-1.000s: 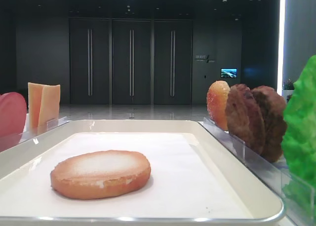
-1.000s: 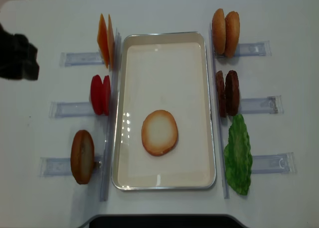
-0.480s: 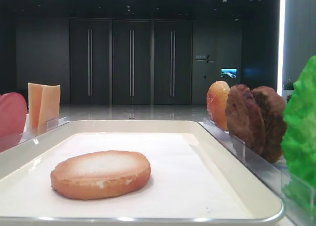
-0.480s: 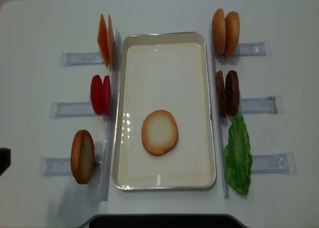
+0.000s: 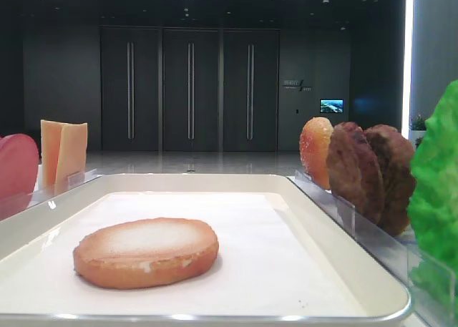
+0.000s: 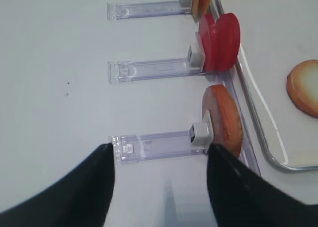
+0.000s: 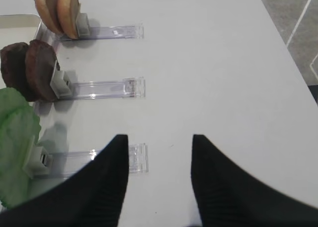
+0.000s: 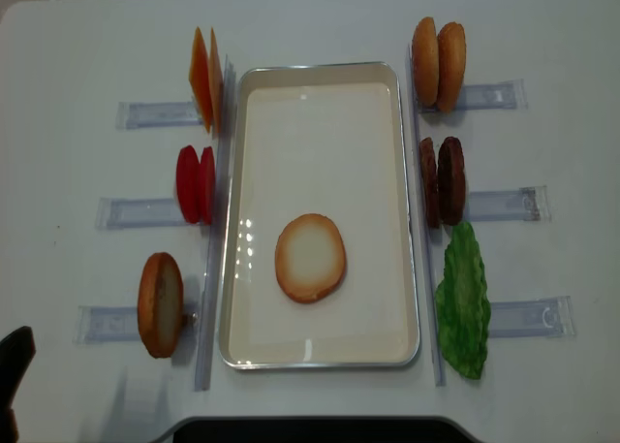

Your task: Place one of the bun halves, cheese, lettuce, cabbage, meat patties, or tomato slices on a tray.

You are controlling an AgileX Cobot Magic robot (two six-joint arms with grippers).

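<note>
Golden-rimmed bun half [image 8: 310,258] lay flat on the tray [image 8: 320,73], right of the left end effector [image 6: 159,180]; both end effectors' [image 7: 159,175] fingers stood apart, holding nothing.

Each claw has 2 matte black fingers [image 7: 218,187], tapered, with finely ribbed surfaces; left fingers [image 6: 94,182] look alike.

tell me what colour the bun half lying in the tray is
Golden-brown rim, pale whitish face on the bun half; clearest from overhead.
</note>
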